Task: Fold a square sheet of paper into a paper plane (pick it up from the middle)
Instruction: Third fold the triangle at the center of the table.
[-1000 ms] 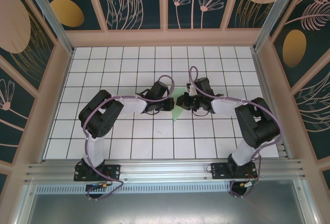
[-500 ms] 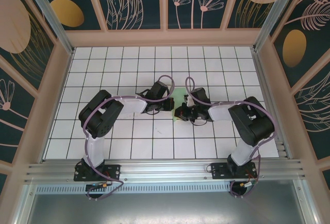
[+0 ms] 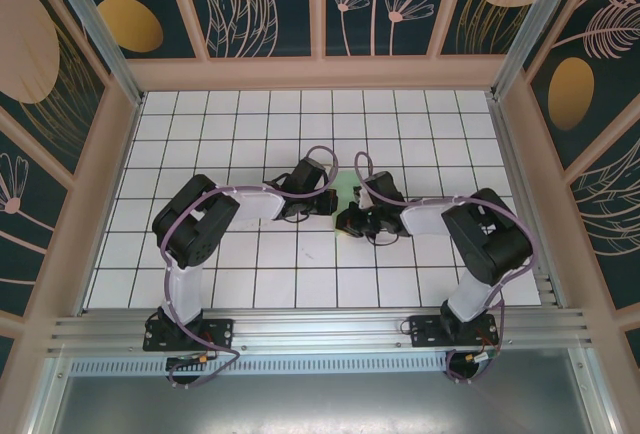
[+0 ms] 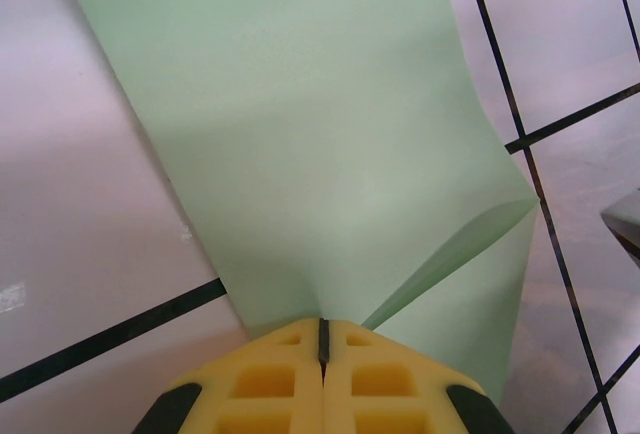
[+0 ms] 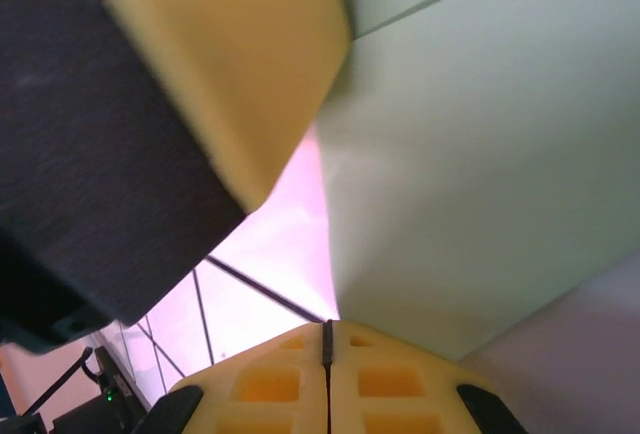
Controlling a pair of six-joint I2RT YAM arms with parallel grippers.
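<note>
Since the left jaws and the right jaws are both pinched shut on the square sheet of paper [image 4: 320, 154] at the middle of the table [image 3: 300, 264], I judge it spans the short gap between them, each arm equally near.

The square sheet of paper [image 4: 300, 134], thin, plain and pale mint-green, is seen bent rather than flat, with one flap curled over along a soft fold at its right side, and is pinched at its edges by the closed left gripper [image 4: 323, 326] and right gripper [image 5: 327, 326].
</note>
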